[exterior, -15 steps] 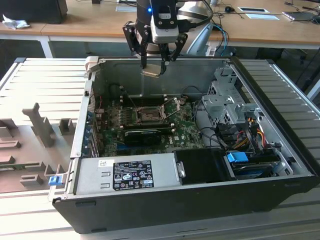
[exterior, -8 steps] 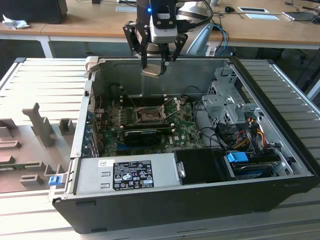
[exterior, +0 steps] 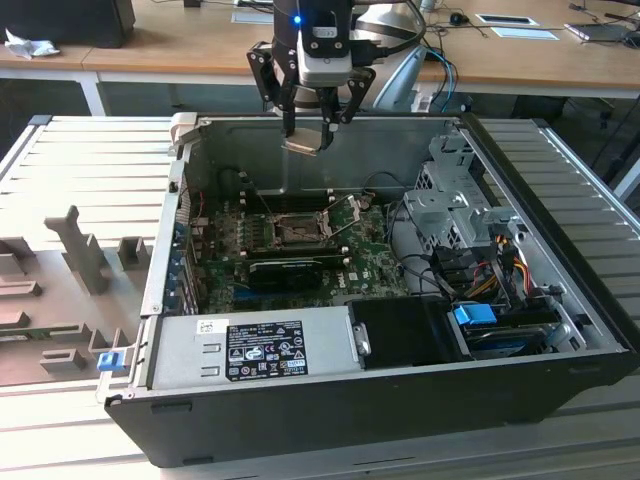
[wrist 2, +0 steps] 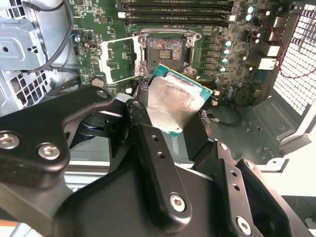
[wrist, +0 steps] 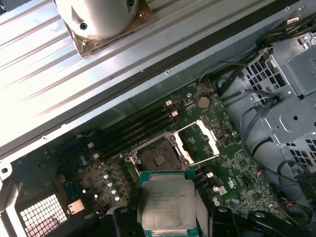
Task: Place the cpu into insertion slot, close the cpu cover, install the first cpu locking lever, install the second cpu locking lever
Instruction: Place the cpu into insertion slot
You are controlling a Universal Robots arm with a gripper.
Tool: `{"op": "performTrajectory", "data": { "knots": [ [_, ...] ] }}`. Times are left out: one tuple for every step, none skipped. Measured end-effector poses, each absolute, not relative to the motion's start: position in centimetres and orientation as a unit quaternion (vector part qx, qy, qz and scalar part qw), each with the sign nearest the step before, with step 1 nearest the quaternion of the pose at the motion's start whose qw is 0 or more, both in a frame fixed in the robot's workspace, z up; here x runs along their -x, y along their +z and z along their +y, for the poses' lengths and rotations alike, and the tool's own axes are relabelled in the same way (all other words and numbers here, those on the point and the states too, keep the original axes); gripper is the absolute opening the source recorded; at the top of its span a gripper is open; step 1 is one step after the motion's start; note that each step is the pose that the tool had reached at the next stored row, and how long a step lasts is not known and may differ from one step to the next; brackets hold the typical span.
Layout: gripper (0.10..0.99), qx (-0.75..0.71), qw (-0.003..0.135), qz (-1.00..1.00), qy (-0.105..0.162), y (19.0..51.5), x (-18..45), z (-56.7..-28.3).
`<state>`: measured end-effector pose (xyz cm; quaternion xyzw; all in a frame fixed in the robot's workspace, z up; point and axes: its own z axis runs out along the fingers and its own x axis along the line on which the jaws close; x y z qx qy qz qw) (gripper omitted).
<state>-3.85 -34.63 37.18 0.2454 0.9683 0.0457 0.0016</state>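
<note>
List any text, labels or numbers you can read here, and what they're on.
Nothing can be read; print shows in these places:
Black label on the power supply, exterior view: white print, too small to read.
White sticker beside it: too small to read.
Top of the cpu, held in the gripper: faint engraved lines, blurred.
Green circuit board: white markings, too small to read.

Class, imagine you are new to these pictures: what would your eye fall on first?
The gripper hanging above the open computer case, clamped on the cpu. Below it on the green board, the insertion slot lies bare, the cpu cover swung open beside it.
</note>
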Motion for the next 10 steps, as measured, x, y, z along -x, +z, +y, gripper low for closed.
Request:
{"op": "performTrajectory", "data": {
  "knots": [
    [0.529, -0.247, 0.002, 0.968, 0.046, 37.18, 3.85, -34.63],
    [0.529, -0.249, 0.002, 0.967, 0.046, 37.18, 3.85, -34.63],
    [0.529, -0.252, 0.002, 0.967, 0.046, 37.18, 3.85, -34.63],
    [0.529, -0.254, 0.002, 0.966, 0.046, 37.18, 3.85, -34.63],
    [0.529, -0.257, 0.002, 0.965, 0.046, 37.18, 3.85, -34.63],
    [0.529, -0.258, 0.002, 0.965, 0.046, 37.18, 3.85, -34.63],
    [0.529, -0.260, 0.002, 0.965, 0.046, 37.18, 3.85, -34.63],
    [0.529, -0.262, 0.002, 0.964, 0.046, 37.18, 3.85, -34.63],
    [0.529, -0.264, 0.002, 0.963, 0.046, 37.18, 3.85, -34.63],
    [0.529, -0.267, 0.003, 0.962, 0.046, 37.18, 3.85, -34.62]
  ]
}}
